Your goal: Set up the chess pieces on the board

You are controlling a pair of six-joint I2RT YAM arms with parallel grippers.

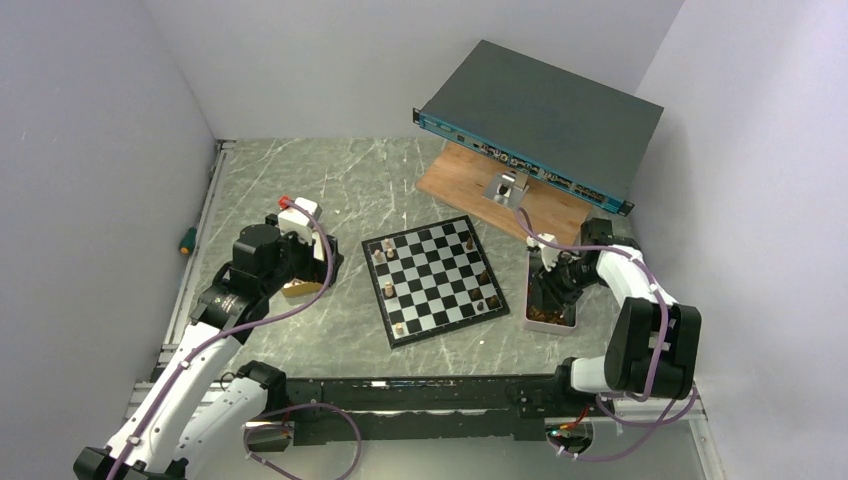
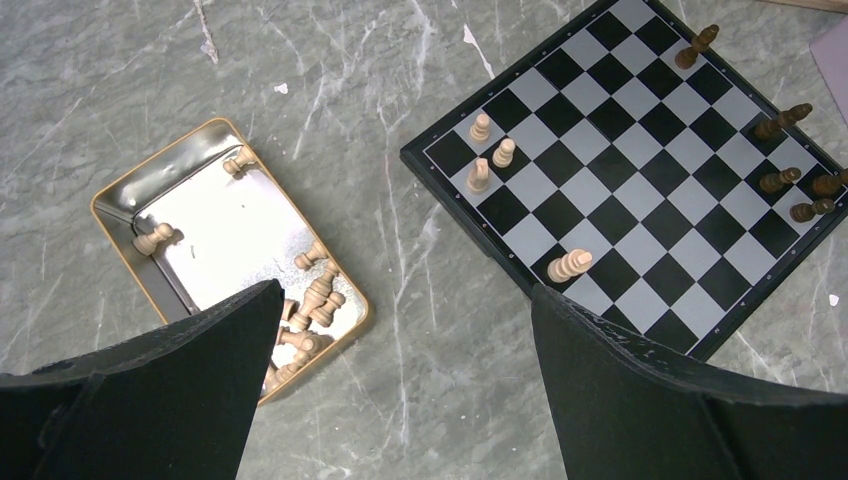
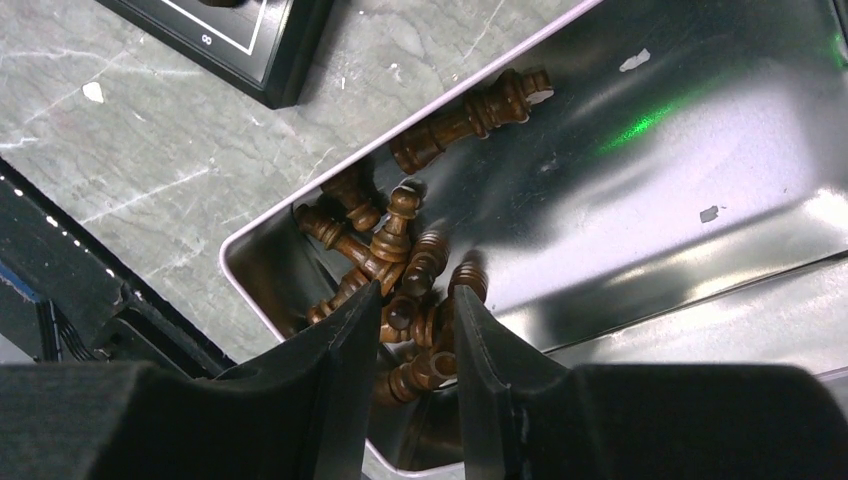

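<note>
The board (image 1: pixel 435 280) lies mid-table, with a few light tan pieces (image 2: pixel 503 152) along one side and dark brown pieces (image 2: pixel 783 120) along the opposite side. My left gripper (image 2: pixel 403 290) hangs open over bare table between the board (image 2: pixel 640 180) and a gold tin (image 2: pixel 120 190) that holds several light pieces (image 2: pixel 315 290). My right gripper (image 3: pixel 417 295) is down inside a silver tin (image 3: pixel 650 230), among a heap of dark pieces (image 3: pixel 400 260). Its jaws stand narrow, still closing around a dark piece.
A brown wooden plank (image 1: pixel 480 185) and a dark rack unit (image 1: pixel 540 110) propped over it stand behind the board. A small green-handled tool (image 1: pixel 186 240) lies by the left wall. The silver tin (image 1: pixel 551 318) sits just right of the board, and a board corner (image 3: pixel 250 50) is close to it.
</note>
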